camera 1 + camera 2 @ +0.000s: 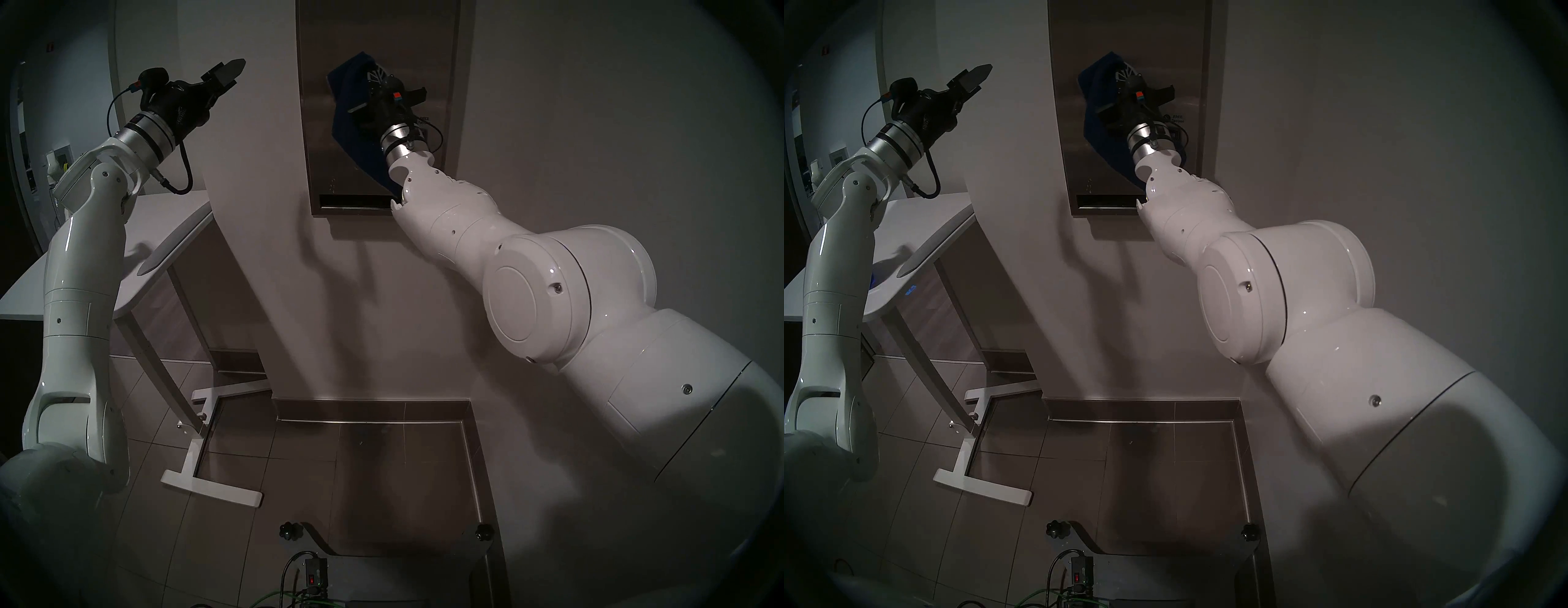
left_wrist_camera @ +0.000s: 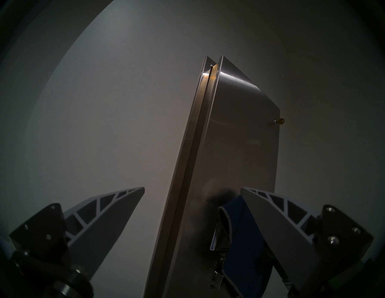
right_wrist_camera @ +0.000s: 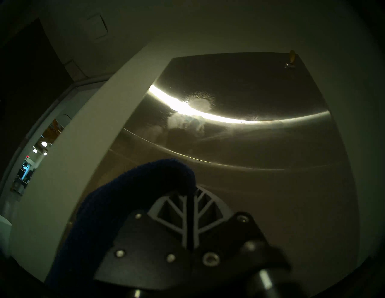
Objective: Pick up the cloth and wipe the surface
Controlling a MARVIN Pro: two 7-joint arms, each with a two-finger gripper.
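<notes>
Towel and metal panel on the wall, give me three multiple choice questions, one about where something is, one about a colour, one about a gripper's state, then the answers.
1. Where is the towel?
A. On the white table
B. Held up in front of the metal panel
C. On the floor

2. What colour is the towel?
A. Red
B. White
C. Dark blue

3. How does the left gripper stand?
A. Open and empty
B. Shut on the towel
C. Clamped on the table edge

Answers: 1 B, the right gripper holds it up before the steel. 2 C, both wrist views show dark blue cloth. 3 A, its fingers stand apart with only wall and panel between them.
</notes>
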